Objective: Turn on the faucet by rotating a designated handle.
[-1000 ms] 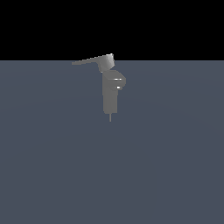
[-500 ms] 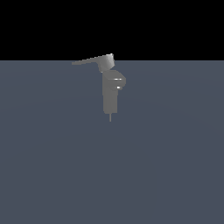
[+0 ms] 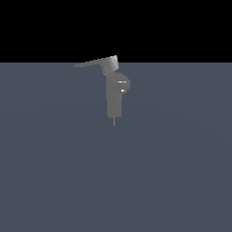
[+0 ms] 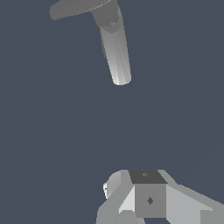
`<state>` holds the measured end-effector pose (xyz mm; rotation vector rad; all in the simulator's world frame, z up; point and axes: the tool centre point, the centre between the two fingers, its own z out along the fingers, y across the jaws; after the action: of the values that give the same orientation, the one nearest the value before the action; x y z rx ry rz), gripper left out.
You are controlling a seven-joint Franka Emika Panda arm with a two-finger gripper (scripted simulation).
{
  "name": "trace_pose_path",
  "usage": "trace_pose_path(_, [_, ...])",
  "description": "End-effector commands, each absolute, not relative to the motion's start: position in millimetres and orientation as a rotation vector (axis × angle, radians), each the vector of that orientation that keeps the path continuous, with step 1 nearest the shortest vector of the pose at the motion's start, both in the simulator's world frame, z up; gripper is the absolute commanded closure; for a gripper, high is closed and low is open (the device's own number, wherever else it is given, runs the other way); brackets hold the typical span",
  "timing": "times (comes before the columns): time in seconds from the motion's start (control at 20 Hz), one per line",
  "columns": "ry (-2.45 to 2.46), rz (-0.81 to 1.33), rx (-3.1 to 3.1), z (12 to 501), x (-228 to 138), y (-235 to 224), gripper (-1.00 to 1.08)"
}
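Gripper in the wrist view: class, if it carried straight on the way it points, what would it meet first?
Probably the faucet, with its handle just beyond; the gap from the gripper looks free, though depth is unclear.

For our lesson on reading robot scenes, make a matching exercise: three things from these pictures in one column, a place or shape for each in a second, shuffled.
Things
1. handle
2. faucet
3. pin

Descriptions
A. upright column with a rounded bulge
B. thin, sticking out below the column
C. flat lever tapering toward the exterior view's left

Pairs: 1-C, 2-A, 3-B
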<state>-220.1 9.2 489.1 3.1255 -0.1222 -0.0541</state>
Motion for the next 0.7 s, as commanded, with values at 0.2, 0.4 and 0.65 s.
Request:
trace_pose_path(0.2, [-0.338, -0.107, 3.166, 490.0, -179.9, 15.1, 1.08])
trace_pose_path(0.4, [-0.504, -0.152, 3.172, 486.8, -150.0, 19.2, 1.08])
trace_pose_path(0.65, [-0.717, -0.211, 3.151, 478.3, -112.1, 24.7, 1.08])
